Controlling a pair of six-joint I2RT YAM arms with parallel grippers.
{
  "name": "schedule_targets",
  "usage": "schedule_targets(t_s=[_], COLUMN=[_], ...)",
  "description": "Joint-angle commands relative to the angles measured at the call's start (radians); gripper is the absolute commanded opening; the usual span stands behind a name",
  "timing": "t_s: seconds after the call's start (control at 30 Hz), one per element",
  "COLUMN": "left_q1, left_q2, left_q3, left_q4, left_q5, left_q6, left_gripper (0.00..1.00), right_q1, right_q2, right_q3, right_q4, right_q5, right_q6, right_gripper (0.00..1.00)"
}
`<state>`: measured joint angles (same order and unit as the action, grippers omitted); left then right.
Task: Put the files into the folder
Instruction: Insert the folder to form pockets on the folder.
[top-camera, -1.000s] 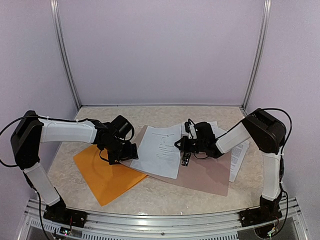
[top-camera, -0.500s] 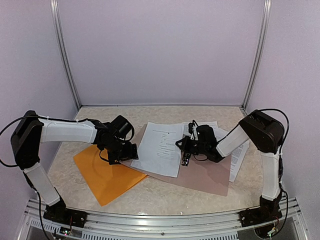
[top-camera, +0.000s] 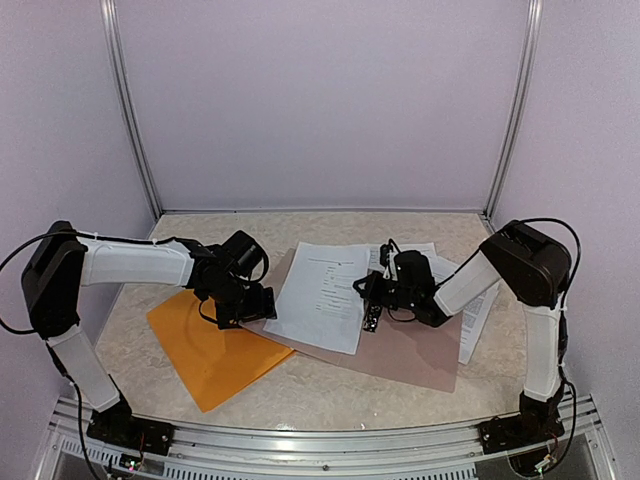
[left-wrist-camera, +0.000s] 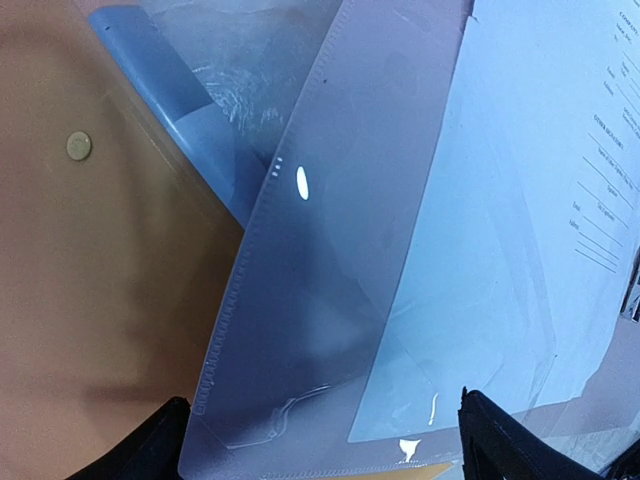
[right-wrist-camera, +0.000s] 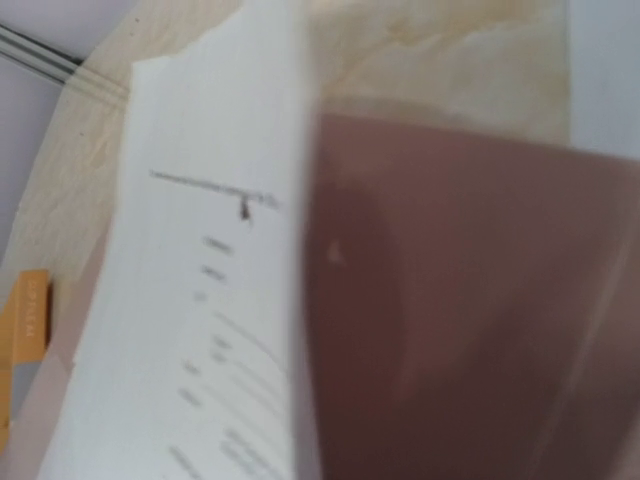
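**Spotter:** Start overhead. What are you working with?

**Operator:** I'm looking at the folder (top-camera: 205, 350), which is lying lower left of centre on the table (top-camera: 450, 228) and touching the clipboard (top-camera: 410, 355). My left claw (top-camera: 252, 303) is hovering at the folder's upper right edge, spread wide and gripping nothing. My right claw (top-camera: 368, 305) is clenched at the right edge of the printed sheet (top-camera: 320, 295), mid-frame. The other files (top-camera: 482, 310) are lying under that arm, right of centre.

**Spotter:** And the left wrist?

**Operator:** The folder's orange face and its snap stud (left-wrist-camera: 78, 147) are filling the left side. The translucent flap (left-wrist-camera: 320, 300) is running down the middle, between my fingertips (left-wrist-camera: 150, 450) at the bottom corners. The printed sheet is sitting upper right. Its near corner seems to be showing through the flap, so I'm judging it is just entering the mouth.

**Spotter:** Right wrist?

**Operator:** It's blurred. The sheet is rising toward the lens on the left, with the clipboard brown on the right. My fingers aren't showing, but I'm reading this as a pinch on the paper.

**Spotter:** So how are you doing it well?

**Operator:** I'm aiming to slide the sheet toward the lower left, low and flat, corner first. I'm using the left claw to hold the flap clear. I'm going slowly, because paper this thin is likely to buckle against the edge.
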<state>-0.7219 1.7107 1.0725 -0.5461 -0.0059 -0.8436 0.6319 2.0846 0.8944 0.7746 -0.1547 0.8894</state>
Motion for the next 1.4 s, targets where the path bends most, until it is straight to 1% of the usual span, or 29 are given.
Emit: schedule_targets(t_s=[0.0, 0.3, 0.63, 0.8, 1.37], left_q1=[-0.007, -0.007, -0.007, -0.008, -0.008], left_q2=[0.015, 0.017, 0.015, 0.015, 0.013], left_q3=[0.007, 0.006, 0.001, 0.001, -0.002], left_q4=[0.015, 0.015, 0.017, 0.018, 0.018], left_q5=[-0.002, -0.002, 0.000, 0.000, -0.001], left_q6=[0.009, 0.008, 0.006, 0.006, 0.008], left_gripper=[0.87, 0.87, 0.87, 0.87, 0.87], right_q1=[0.026, 0.060, 0.078, 0.078, 0.095], right_q2=[0.022, 0.039, 0.013, 0.013, 0.076], right_q3=[0.006, 0.024, -0.052, -0.064, 0.010], right_q4=[0.046, 0.052, 0.129, 0.162, 0.172], right_q5=[0.021, 0.044, 0.139, 0.162, 0.158], right_q6=[0.025, 0.044, 0.091, 0.112, 0.175], right_gripper=[0.00, 0.00, 0.00, 0.00, 0.00])
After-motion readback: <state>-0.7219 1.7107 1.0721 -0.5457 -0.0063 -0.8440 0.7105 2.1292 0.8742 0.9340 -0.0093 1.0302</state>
